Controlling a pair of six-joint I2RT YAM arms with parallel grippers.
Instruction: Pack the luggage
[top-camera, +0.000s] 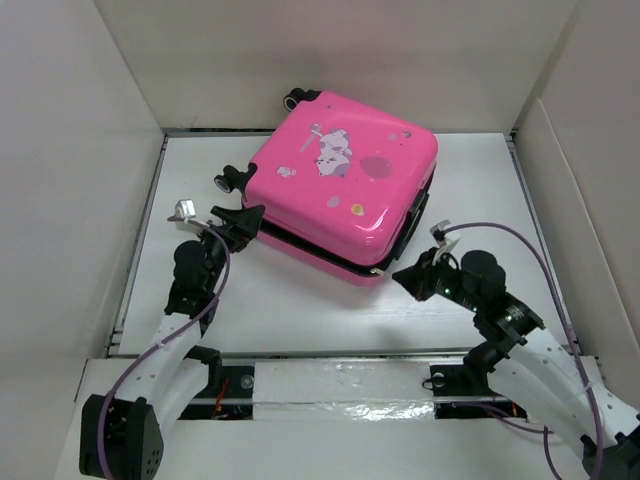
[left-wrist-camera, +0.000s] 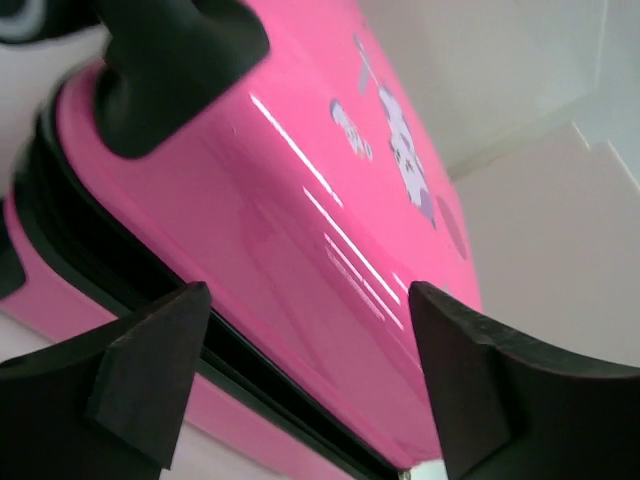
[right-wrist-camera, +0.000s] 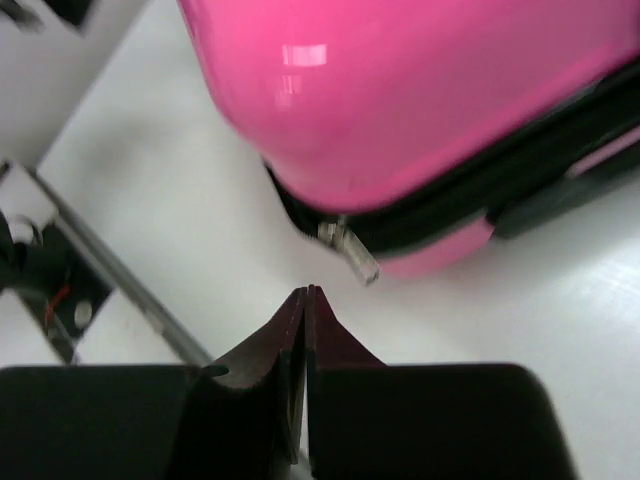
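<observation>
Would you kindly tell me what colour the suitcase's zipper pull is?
The zipper pull is silver; the right wrist view shows it best.

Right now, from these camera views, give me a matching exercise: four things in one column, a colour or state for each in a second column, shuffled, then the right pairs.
Column one
1. suitcase
2. left gripper
3. right gripper
4. zipper pull

Column two
A. shut, holding nothing
B. silver, hanging at the near corner of the black seam
C. open, fingers wide apart
D. bright pink, lying flat

Pairs: 1-D, 2-C, 3-A, 4-B
</observation>
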